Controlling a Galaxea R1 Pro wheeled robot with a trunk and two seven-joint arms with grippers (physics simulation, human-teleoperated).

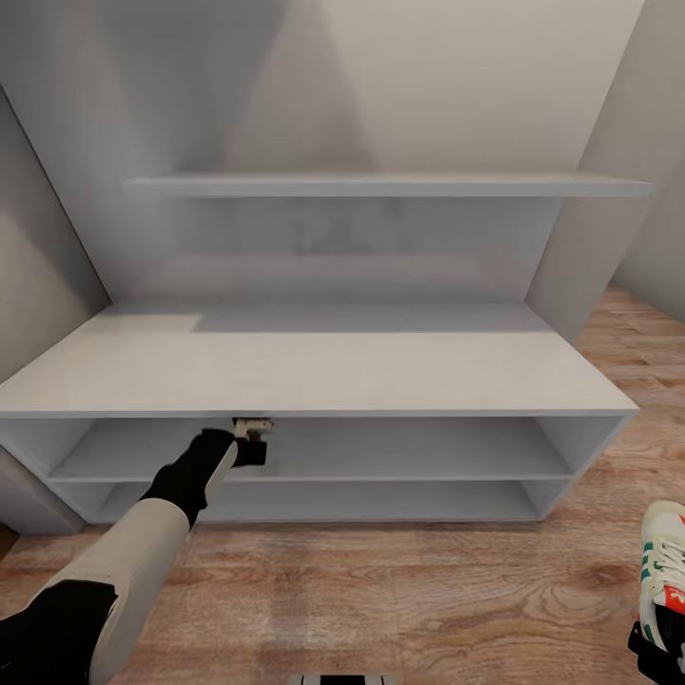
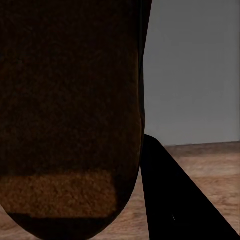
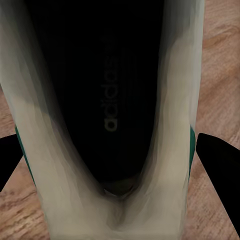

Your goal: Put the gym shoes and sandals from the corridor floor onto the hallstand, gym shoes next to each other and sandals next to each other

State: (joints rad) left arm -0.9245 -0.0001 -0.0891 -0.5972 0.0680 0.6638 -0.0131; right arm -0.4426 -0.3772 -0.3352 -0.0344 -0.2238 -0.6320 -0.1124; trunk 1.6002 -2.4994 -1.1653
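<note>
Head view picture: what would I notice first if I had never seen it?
Probably the big white hallstand, standing against the wall. Next, the left gripper reaching into its upper open shelf. Then the bright gym shoe at the picture's lower right corner, above the wooden corridor floor.

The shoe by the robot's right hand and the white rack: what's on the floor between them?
Nothing: the head view shows bare floor between the gym shoe and the hallstand.

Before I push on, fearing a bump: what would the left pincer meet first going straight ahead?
Probably the hallstand: the left pincer, holding a sandal, points into its upper shelf opening, toward the back panel. Depth is unclear.
</note>
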